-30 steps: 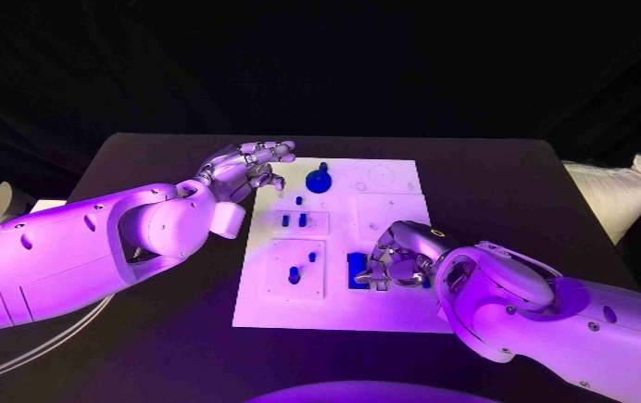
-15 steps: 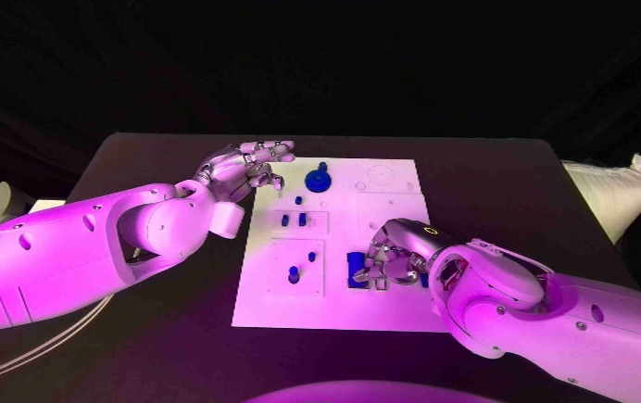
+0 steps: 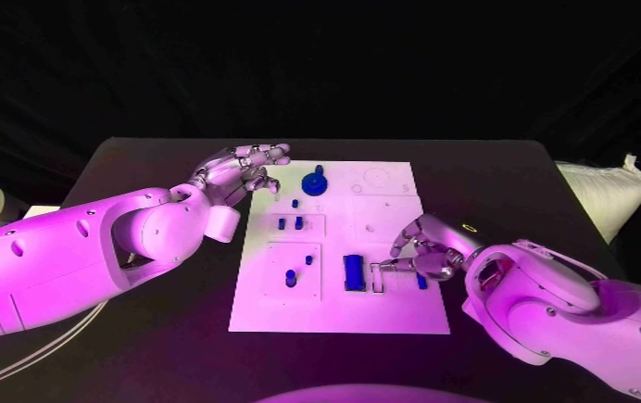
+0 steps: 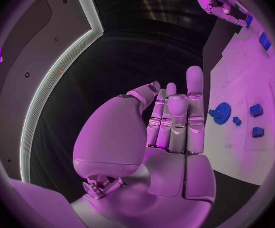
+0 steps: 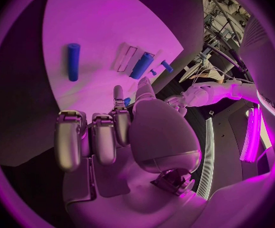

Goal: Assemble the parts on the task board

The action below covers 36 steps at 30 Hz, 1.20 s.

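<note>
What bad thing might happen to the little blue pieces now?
Two things, maybe. The right hand hovers low over the board, right beside the long blue bar and a small blue piece; a careless move might knock them out of place. The left hand sits at the board's far corner near the blue gear, so a swing inward might bump it.

No readable text, label, brand or number on the task board (image 3: 387,236), on its parts, or on either hand. Only part of a white word on a dark surface, too cut off to read.
</note>
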Each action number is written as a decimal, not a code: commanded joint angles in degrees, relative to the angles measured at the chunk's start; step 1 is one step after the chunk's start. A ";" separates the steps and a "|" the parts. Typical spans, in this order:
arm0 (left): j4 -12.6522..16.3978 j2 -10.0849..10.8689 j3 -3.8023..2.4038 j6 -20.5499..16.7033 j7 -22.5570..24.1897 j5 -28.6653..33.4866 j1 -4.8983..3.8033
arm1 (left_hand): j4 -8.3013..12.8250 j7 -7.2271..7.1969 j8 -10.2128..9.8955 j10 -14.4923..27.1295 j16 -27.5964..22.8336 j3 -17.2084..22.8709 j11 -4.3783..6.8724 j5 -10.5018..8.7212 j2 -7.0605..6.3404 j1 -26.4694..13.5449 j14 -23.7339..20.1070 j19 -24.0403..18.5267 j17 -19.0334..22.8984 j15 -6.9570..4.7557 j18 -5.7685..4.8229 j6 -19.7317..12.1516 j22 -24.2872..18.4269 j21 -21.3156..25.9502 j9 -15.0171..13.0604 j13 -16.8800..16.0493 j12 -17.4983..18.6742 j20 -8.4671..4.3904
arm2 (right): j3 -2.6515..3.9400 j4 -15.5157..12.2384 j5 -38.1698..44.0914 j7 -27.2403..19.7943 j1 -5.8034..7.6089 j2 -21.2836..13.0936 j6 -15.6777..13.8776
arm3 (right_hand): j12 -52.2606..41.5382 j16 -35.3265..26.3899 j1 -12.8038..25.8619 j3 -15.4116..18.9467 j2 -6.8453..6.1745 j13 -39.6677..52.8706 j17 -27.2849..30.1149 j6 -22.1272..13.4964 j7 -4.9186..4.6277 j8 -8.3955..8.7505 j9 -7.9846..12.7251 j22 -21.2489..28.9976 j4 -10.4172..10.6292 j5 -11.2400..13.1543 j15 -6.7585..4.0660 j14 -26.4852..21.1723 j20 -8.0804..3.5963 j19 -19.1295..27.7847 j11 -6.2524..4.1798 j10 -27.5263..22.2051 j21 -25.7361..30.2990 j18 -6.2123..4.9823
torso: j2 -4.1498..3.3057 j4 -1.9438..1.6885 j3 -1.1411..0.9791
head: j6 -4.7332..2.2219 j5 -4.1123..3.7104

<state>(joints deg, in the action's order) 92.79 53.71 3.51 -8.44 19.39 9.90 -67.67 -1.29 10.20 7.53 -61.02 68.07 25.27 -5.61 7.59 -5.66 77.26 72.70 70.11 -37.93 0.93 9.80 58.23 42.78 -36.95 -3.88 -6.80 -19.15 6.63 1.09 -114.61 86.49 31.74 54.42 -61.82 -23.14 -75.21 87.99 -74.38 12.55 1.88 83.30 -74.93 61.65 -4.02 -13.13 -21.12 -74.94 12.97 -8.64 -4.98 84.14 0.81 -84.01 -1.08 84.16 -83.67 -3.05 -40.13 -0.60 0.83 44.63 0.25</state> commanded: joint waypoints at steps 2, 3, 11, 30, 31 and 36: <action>0.14 -0.07 -0.03 1.14 0.62 -0.21 -0.01 | 0.35 -0.07 0.39 0.30 -0.15 0.03 -0.11 0.38 0.28 0.05 -0.42 -0.48 0.08 -0.04 0.68 -0.11 -0.07 -0.21 -0.04 -0.07 -0.33 -0.04 | 0.06 -0.51 -1.45 -1.15 0.81 -2.68 0.70 | 0.74 0.14 0.02 -0.13 0.23 -2.84 -11.95 -1.68 -0.68 1.91 1.12 -7.01 0.49 1.76 0.98 5.22 0.94 -2.67 1.10 0.77 -0.17 1.02 | 0.08 0.36 -0.06 | -0.15 -0.19; 0.14 -0.10 -0.03 1.18 0.63 -0.21 -0.01 | 0.35 -0.07 0.39 0.30 -0.15 0.03 -0.11 0.38 0.28 0.05 -0.42 -0.48 0.08 -0.04 0.68 -0.11 -0.07 -0.21 -0.04 -0.07 -0.33 -0.04 | 0.06 -0.50 -0.46 -1.02 0.93 -3.36 1.23 | 0.78 0.16 -0.19 -0.19 0.30 -2.84 -11.98 -1.69 -0.76 2.14 1.31 -7.06 0.39 1.70 1.05 5.23 1.03 -2.69 1.17 0.75 -0.21 1.03 | 0.10 0.40 -0.07 | -0.16 -0.20; 0.08 -0.22 -0.03 1.26 0.65 -0.21 0.00 | 0.35 -0.07 0.39 0.30 -0.15 0.03 -0.11 0.38 0.28 0.05 -0.42 -0.48 0.08 -0.04 0.68 -0.11 -0.07 -0.21 -0.04 -0.07 -0.33 -0.04 | -0.11 0.69 3.92 0.31 1.16 -6.34 4.74 | 0.99 0.20 -1.85 -0.95 0.88 -2.85 -12.05 -1.07 -0.99 3.16 2.40 -7.18 -0.51 0.40 1.32 5.23 1.41 -2.69 1.41 0.68 -0.28 1.03 | 0.09 0.46 -0.11 | -0.37 -1.12; -0.13 -0.36 -0.02 1.39 0.67 -0.21 0.15 | 0.35 -0.07 0.39 0.30 -0.15 0.03 -0.11 0.38 0.28 0.05 -0.42 -0.48 0.08 -0.04 0.68 -0.11 -0.07 -0.21 -0.04 -0.07 -0.33 -0.04 | -0.53 3.51 8.91 1.21 -1.87 -3.43 9.19 | 3.09 -0.40 -1.79 -1.08 0.99 -3.97 -11.14 0.52 -0.76 3.68 3.30 -6.37 -0.20 -1.00 1.23 5.02 1.47 -2.26 1.24 -0.04 0.43 0.81 | 0.03 0.25 -0.07 | -0.33 -1.27; -0.13 -0.34 -0.02 1.38 0.66 -0.21 0.16 | 0.35 -0.07 0.39 0.30 -0.15 0.03 -0.11 0.38 0.28 0.05 -0.42 -0.48 0.08 -0.04 0.68 -0.11 -0.07 -0.21 -0.04 -0.07 -0.33 -0.04 | -0.53 3.62 9.30 1.23 -1.92 -3.31 9.41 | 3.10 -0.39 -1.89 -1.14 1.02 -3.98 -11.16 0.57 -0.76 3.71 3.35 -6.38 -0.25 -1.10 1.22 5.02 1.46 -2.27 1.24 -0.04 0.41 0.82 | 0.06 0.25 -0.05 | -0.27 -1.31; -0.09 -0.34 -0.02 1.40 0.62 -0.21 0.16 | 0.35 -0.07 0.39 0.30 -0.15 0.03 -0.11 0.38 0.28 0.05 -0.42 -0.48 0.08 -0.04 0.68 -0.11 -0.07 -0.21 -0.04 -0.07 -0.33 -0.04 | -0.54 4.01 11.47 1.36 -2.05 -2.79 11.08 | 3.11 -0.35 -2.53 -1.55 1.32 -3.95 -11.25 1.22 -0.59 3.75 3.54 -6.50 -0.54 -1.32 1.13 5.04 1.39 -2.31 1.10 0.00 0.33 0.84 | 0.05 0.17 -0.06 | -0.18 -1.24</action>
<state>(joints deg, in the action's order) 92.61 53.42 3.52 -8.17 19.41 9.88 -67.53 -1.28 10.20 7.53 -61.02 68.07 25.27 -5.61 7.59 -5.66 77.26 72.70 70.11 -37.94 0.93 9.80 58.23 42.78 -36.96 -3.88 -6.79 -19.15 6.63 0.78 -110.80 95.04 32.52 52.68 -64.77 -15.38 -72.67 87.77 -76.04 11.34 2.86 85.84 -74.91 62.46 -4.51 -9.77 -17.80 -74.91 12.40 -9.77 -3.87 84.02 1.87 -84.00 0.23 83.63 -83.41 -3.05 -40.08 -0.36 0.77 44.40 -1.04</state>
